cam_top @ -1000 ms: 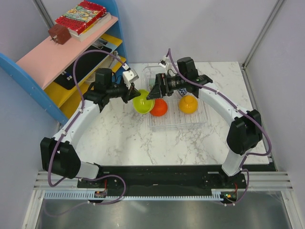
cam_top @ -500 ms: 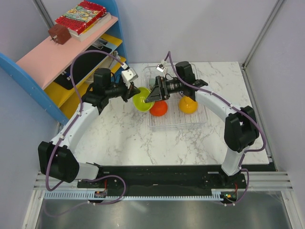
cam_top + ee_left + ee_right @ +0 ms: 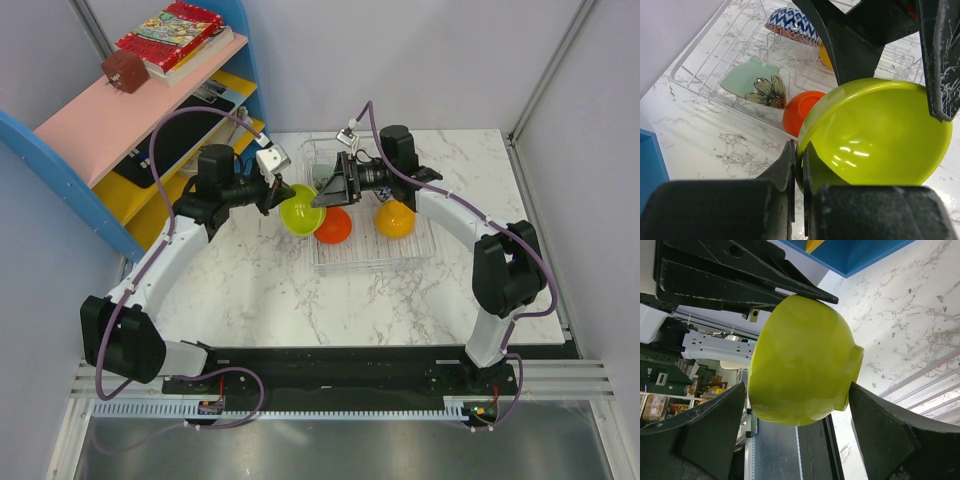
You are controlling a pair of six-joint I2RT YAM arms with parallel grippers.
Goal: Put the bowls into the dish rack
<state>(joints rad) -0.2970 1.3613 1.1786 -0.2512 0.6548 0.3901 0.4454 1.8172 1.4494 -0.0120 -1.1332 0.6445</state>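
Note:
My left gripper (image 3: 798,147) is shut on the rim of the yellow-green bowl (image 3: 875,135) and holds it tilted above the table, at the rack's left edge (image 3: 298,212). My right gripper (image 3: 796,385) is open, with one finger on each side of that bowl (image 3: 800,360); the right finger is close to the bowl's foot. In the clear dish rack (image 3: 700,70) are the red-orange bowl (image 3: 335,226), the orange-yellow bowl (image 3: 394,218), the pale green bowl with a brown flower (image 3: 752,80) and the blue-and-white bowl (image 3: 792,25).
A blue-and-pink shelf unit (image 3: 120,110) with books stands at the back left. The marble table (image 3: 260,290) lies in front of the rack. Both arms meet over the rack's left side.
The right wrist has drawn slightly back to the right, with its jaws spread around the bowl. The left gripper has kept hold of the yellow-green bowl and shifted it slightly.

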